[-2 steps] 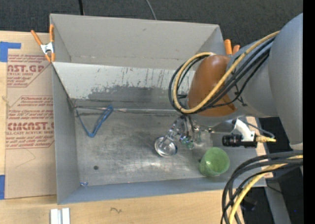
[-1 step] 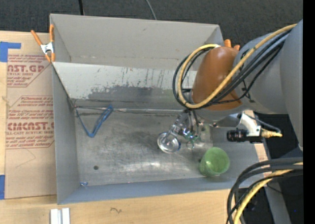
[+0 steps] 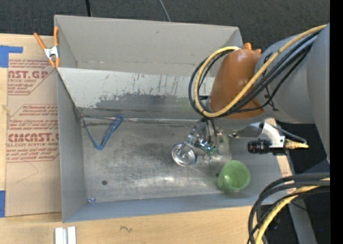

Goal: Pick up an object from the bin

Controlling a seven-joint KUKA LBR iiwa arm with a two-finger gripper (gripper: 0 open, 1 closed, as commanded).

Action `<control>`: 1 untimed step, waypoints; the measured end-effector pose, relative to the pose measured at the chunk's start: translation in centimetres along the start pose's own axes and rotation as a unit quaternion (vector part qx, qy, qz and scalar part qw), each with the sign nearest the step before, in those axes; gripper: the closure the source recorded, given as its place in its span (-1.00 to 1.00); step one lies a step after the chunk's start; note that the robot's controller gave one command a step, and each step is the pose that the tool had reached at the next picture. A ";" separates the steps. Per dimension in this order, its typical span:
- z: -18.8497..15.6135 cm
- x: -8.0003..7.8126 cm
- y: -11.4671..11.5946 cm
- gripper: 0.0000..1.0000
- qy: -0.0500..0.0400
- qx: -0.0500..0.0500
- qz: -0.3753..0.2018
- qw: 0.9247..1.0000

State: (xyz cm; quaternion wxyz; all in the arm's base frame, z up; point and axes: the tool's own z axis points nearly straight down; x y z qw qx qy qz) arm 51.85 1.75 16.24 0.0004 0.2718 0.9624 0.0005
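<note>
A clear, glass-like object (image 3: pixel 184 155) with a rounded end lies on the bin floor right of centre. My gripper (image 3: pixel 210 140) hangs right at its upper right end, under the orange cover, and I cannot tell if it touches. A round green object (image 3: pixel 233 176) sits just below and to the right of the gripper, near the bin's front right corner.
A thin blue bent piece (image 3: pixel 106 132) leans at the left, where the floor meets the sloping back wall. A small blue scrap (image 3: pixel 91 201) lies in the front left corner. The arm and its cables cover the bin's right side.
</note>
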 end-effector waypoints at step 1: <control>-1.5 0.0 0.0 1.00 0.000 0.000 0.000 1.000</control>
